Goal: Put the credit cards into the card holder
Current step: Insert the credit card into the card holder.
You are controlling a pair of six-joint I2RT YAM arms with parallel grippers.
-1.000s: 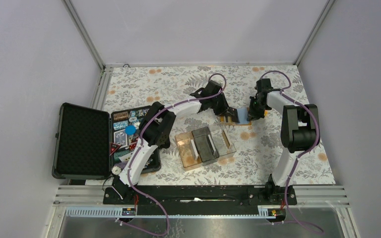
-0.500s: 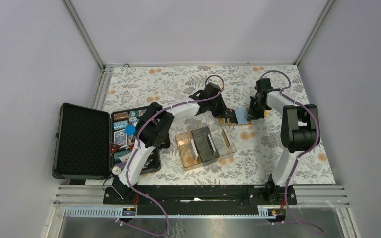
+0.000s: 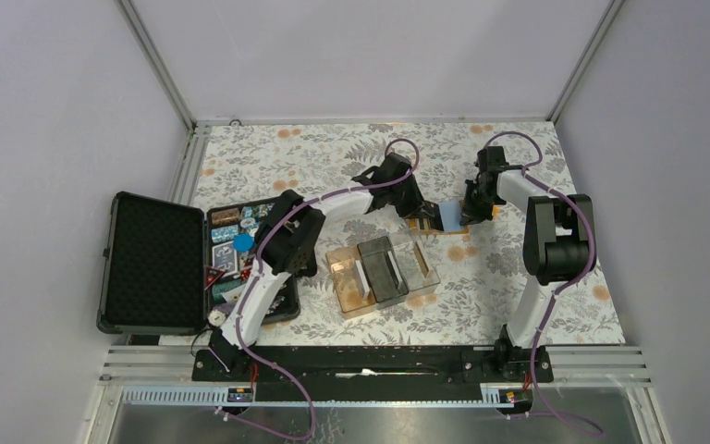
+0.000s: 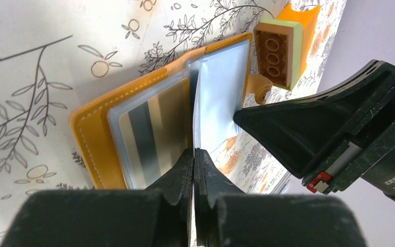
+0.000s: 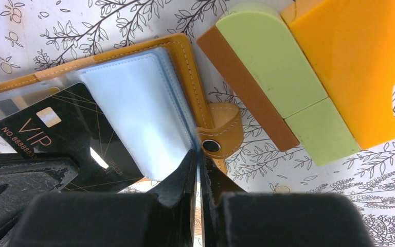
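**A:** What's different from a second ago?

**B:** Seen from above, the left arm has eased back a touch. The pale blue plastic leaf between the claws now shows broader and lies more open. The right claw has tightened slightly too.

**A:** So a pocket is being spread?

**B:** That's my reading, and this card isn't in yet. The left claw is pinched fully together on a thin sheet seen edge-on. From the right wrist, a glossy black card marked VIP runs under that claw, so I take that to be what it holds.

**A:** And the right?

**B:** All but closed on the leaf's corner, by the snap tab.

**A:** And the holder?

**B:** The orange-tan stitched leather-like card holder lies open on the floral-printed bench, just beside brown, lime-green and orange toy blocks. A striped metallic card already sits behind a clear sleeve. The leaves look slick and floppy, the cards stiff.
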